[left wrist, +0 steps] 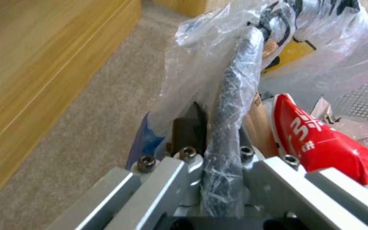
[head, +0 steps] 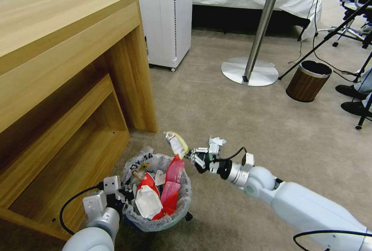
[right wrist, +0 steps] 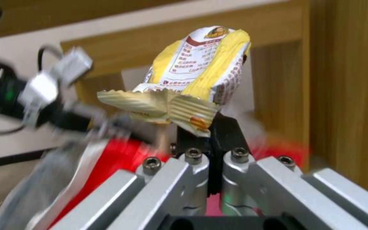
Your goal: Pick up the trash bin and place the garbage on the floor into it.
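Left claw (head: 123, 198), lower left of head frame, was clamped on the rim of the trash bin (head: 155, 220), keeping it lifted and mouth-up as a catcher; wrist view showed the bag-wrapped rim (left wrist: 231, 105) pinched between the jaws. Right claw (head: 192, 157), frame centre, gripped a yellow-and-white wrapper (head: 176, 143) by its torn edge, held just above the bin's far rim, presumably for a drop. Bin already crowded with red packets (head: 173, 181). A white paper scrap (head: 217, 141) lay on the floor (head: 240, 119) behind. Wooden desk (head: 58, 69) close at left limits swing room; brown bin (head: 307, 81) well apart, upper right.
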{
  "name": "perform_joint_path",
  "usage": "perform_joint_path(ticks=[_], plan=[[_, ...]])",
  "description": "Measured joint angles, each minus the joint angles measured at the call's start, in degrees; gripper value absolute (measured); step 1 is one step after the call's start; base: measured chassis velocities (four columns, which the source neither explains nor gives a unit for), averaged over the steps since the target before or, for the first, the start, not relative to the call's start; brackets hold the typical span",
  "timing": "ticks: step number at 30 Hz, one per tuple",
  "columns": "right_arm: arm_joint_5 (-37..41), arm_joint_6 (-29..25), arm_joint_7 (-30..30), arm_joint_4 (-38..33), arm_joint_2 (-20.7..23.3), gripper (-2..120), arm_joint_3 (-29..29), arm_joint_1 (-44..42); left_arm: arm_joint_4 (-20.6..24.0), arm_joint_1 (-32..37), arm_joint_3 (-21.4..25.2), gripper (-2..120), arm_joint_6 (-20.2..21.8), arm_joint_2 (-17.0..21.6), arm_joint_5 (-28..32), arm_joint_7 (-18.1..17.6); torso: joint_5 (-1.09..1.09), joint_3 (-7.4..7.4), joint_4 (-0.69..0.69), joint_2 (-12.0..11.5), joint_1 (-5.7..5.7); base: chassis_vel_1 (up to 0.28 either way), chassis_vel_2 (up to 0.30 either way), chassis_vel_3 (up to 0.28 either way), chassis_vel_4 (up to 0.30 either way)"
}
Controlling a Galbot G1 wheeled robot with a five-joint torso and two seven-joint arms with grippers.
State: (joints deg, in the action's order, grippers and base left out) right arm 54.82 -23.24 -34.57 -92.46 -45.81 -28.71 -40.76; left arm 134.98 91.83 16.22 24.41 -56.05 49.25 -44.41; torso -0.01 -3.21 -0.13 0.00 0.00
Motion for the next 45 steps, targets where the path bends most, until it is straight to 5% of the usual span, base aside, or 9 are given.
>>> perform_joint_path(ticks=[17, 38, 45], plan=[[-1.6, 0.1, 2.0, 0.8, -1.2, 2, -3.9, -2.2, 0.2, 0.7, 0.1, 0, 0.3, -0.9, -1.6, 0.5, 0.01, 0.00, 0.01, 0.0, 0.00, 0.000, 0.000, 0.000, 0.000], [-2.1, 2.2, -1.4, 0.5, 0.8, 78, -2.8, -0.5, 0.4, 1.0, -0.7, 0, 1.5, -2.6, -4.0, 0.9, 0.01, 0.00, 0.01, 0.0, 0.00, 0.000, 0.000, 0.000, 0.000], [-1.0, 2.3, -1.7, -2.4, 1.9, 100, 1.9, 0.0, 1.0, 2.8, -0.2, 0, 2.0, -4.1, -5.7, 1.2, 0.02, -0.01, 0.01, 0.0, 0.00, 0.000, 0.000, 0.000, 0.000]])
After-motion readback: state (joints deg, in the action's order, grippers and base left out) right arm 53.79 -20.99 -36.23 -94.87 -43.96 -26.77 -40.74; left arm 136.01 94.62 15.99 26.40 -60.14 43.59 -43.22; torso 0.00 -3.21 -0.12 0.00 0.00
